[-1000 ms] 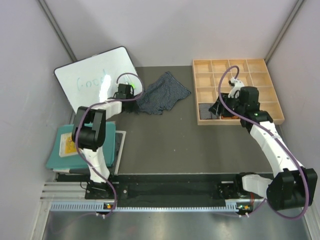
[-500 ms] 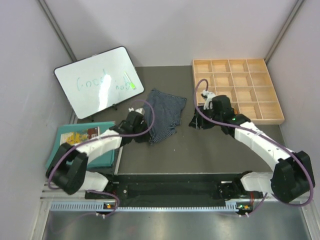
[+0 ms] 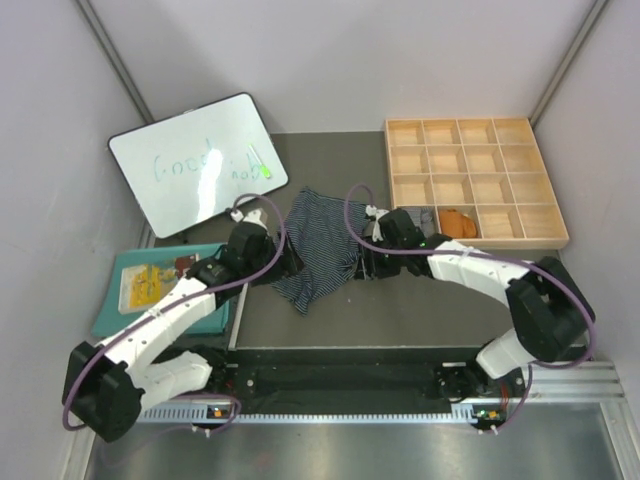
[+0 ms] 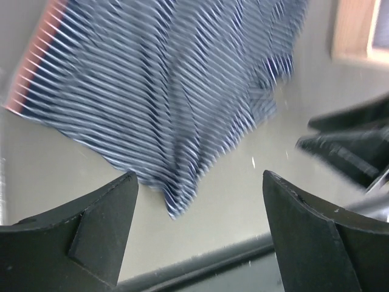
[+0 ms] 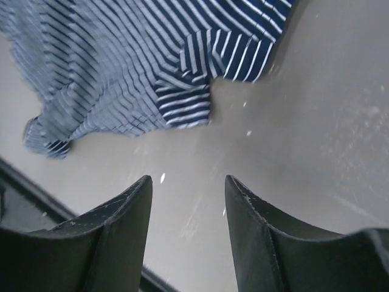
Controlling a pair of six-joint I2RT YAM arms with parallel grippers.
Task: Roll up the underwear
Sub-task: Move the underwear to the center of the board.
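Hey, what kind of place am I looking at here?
Probably a robotics lab test cell: a left arm and right arm bolted at the edge of a grey table, plain walls around it, a whiteboard and a wooden compartment tray.

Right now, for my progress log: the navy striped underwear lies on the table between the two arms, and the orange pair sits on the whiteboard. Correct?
No: the orange pair sits in the wooden tray, not on the whiteboard; the top view shows it. The rest holds.
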